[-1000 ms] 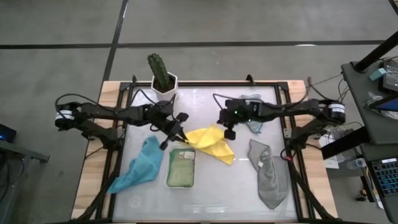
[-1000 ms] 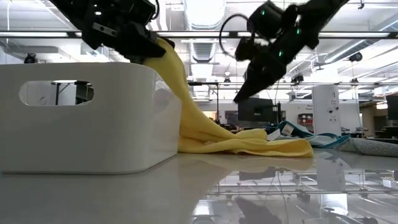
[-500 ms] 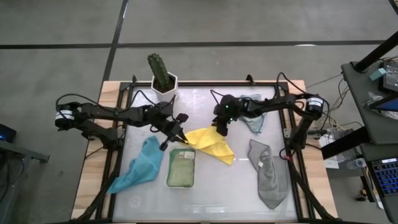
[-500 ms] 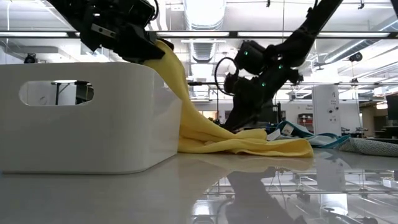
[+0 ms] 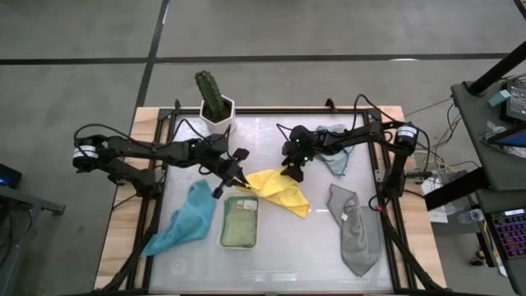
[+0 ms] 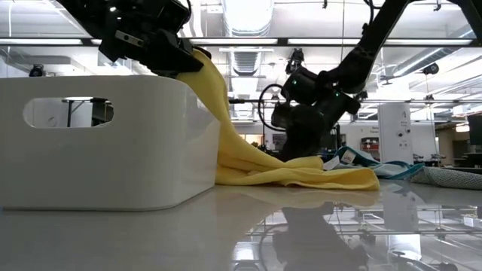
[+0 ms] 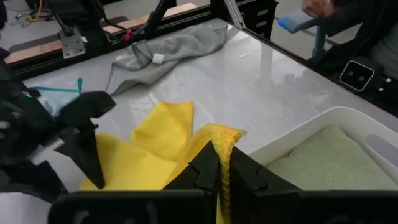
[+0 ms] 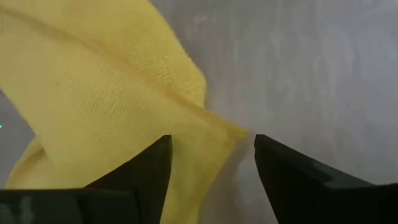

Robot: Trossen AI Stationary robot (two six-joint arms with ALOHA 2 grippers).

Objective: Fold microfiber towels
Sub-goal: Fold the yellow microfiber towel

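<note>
The yellow towel (image 5: 279, 191) lies mid-table, its left corner raised by my left gripper (image 5: 239, 180), which is shut on it next to the white tray (image 5: 225, 233). My right gripper (image 8: 211, 163) is open and low over the towel's far corner (image 8: 233, 132), one finger on each side of it; I cannot tell whether they touch it. A pale green towel (image 5: 240, 220) lies folded in the tray. The teal towel (image 5: 186, 217) lies left of the tray, the grey one (image 5: 355, 228) at the right and the light blue one (image 5: 334, 158) at the far right. My left gripper pinches a bunched corner of the yellow towel (image 7: 222, 138) between its two fingers, coming from the table's left and slanting down. That corner is lifted above the tray's rim. The cloth hangs in a slack slope (image 6: 222, 113) down to the table, where the rest lies.
A potted cactus (image 5: 215, 97) stands at the far edge, left of centre. The tray's tall white wall (image 6: 105, 139) stands close by my left gripper. Bare tabletop (image 5: 288, 255) lies near the front edge between the tray and the grey towel.
My right gripper has gone toward the table's left and down onto the yellow towel's far corner. My left gripper has kept the raised corner still, and the towel has not changed shape.
</note>
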